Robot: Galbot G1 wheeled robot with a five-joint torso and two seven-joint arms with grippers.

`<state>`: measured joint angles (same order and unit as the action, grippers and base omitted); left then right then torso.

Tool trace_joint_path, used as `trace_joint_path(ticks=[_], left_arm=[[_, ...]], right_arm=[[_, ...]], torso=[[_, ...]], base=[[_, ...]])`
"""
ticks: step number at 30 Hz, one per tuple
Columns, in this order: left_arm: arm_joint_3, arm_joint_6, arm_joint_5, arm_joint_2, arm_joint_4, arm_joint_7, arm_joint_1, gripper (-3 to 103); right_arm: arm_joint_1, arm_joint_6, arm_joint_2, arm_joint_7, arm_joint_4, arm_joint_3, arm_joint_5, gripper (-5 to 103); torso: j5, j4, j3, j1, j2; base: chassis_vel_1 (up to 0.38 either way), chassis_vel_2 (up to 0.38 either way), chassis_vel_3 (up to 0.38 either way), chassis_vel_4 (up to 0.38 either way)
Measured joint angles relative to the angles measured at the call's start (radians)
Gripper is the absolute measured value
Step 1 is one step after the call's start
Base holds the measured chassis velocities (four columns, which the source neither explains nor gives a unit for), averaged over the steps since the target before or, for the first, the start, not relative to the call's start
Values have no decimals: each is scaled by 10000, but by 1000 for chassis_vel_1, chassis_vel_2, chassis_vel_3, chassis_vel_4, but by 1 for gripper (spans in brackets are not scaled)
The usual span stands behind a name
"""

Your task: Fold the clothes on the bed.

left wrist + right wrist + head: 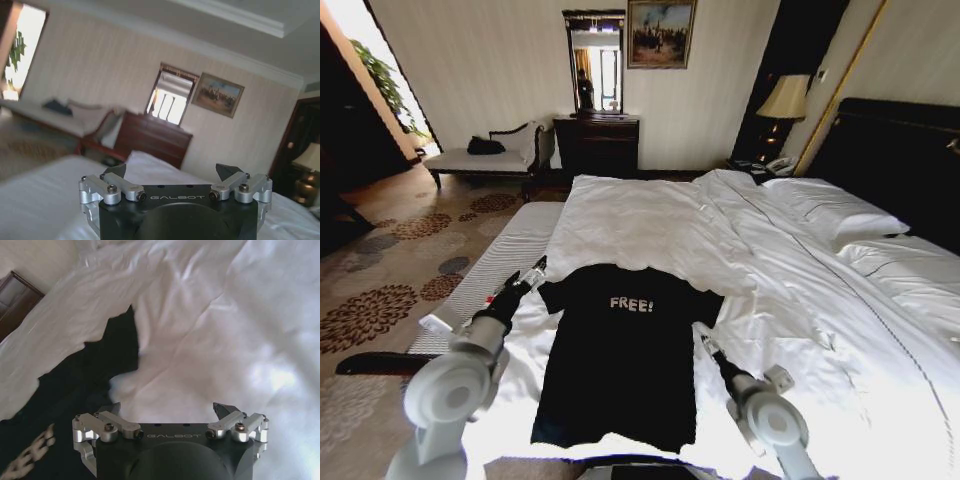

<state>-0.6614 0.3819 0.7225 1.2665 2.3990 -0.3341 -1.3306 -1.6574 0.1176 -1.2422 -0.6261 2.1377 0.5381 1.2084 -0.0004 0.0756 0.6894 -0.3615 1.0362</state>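
Note:
The clothes, a black T-shirt (620,370) with white "FREE!" lettering, lie flat and face up on the near part of the bed (650,220), collar toward the far end. My left gripper (534,272) hovers open just beside the shirt's left sleeve; in the left wrist view this left gripper (173,172) holds nothing and faces out over the white duvet (45,200). My right gripper (702,335) stands open at the shirt's right edge, below the right sleeve. Seen from the right wrist, the right gripper (167,407) is over white sheet, with the T-shirt (75,385) beside it.
A striped padded bench (510,255) runs along the bed's left side. Pillows (840,215) and a dark headboard (900,160) are at the right. A dresser (597,145), a chaise (485,160) and a lamp (785,100) stand by the far wall. Patterned carpet lies at the left.

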Motion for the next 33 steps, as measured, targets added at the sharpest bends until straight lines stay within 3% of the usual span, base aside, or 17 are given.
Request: trace_joint_path(ticks=[1, 2, 4, 5, 9, 11, 12, 13, 16, 22, 27, 33], left_arm=[[74, -108, -230, -39, 15, 98, 9, 100], [74, -108, -230, -39, 15, 98, 9, 100], [90, 107, 488, -62, 265, -28, 44, 100], [-11, 381, 1249, -82, 511, -228, 40, 100], [-288, 688, 2115, -138, 856, -520, -72, 100], [-466, 916, 2910, -161, 1016, -657, -115, 100], [-602, 982, 3830, -195, 1052, -713, -135, 100], [-602, 982, 3830, -195, 1052, -713, -135, 100], [-736, 901, 5122, -284, 1071, -753, -117, 100], [-738, 924, 5667, -48, 1069, -824, 69, 100], [-709, 1003, 5849, 39, 1044, -981, 358, 100], [-722, 1120, 5972, 31, 1033, -1001, 442, 100]], right_arm=[[-180, -474, 170, 564, -344, 123, -512, 100], [-180, -474, 170, 564, -344, 123, -512, 100], [-270, -921, 295, 979, -486, 371, -671, 100], [-217, -1055, 312, 1047, -396, 596, -474, 100], [274, -1157, 228, 1033, -230, 678, -114, 100], [749, -1219, 150, 953, -282, 589, 162, 100], [1283, -1252, 109, 730, -447, 505, 533, 100], [1283, -1252, 109, 730, -447, 505, 533, 100], [2690, -1293, 308, -199, -1306, 227, 1608, 100], [4466, -1173, 1039, -549, -3049, -343, 2414, 100], [6212, -422, 1848, 801, -5119, -1022, 2731, 100], [6736, -219, 2178, 1368, -6128, -1278, 2440, 100]], torso=[[1, 1, 1, 0, 1], [1, 1, 1, 0, 1], [0, 5, 0, 0, 1], [-1, 3, -1, 0, 1], [-3, -2, 0, 0, 0], [-2, -2, 0, 0, 1], [-3, -1, 0, 0, 0], [-3, -1, 0, 0, 0], [0, -2, 0, 0, 1], [-1, -2, 2, -3, -1], [0, -1, 1, -3, -2], [1, 0, 2, -3, -2]], base=[[0, 0, 0, 0], [0, 0, 0, 0], [0, 0, 0, 0], [0, 0, 0, 0], [0, 0, 0, 0], [0, 0, 0, 0], [0, 0, 0, 0], [0, 0, 0, 0], [0, 0, 0, 0], [0, 0, 0, 0], [0, 0, 0, 0], [0, 0, 0, 0]])
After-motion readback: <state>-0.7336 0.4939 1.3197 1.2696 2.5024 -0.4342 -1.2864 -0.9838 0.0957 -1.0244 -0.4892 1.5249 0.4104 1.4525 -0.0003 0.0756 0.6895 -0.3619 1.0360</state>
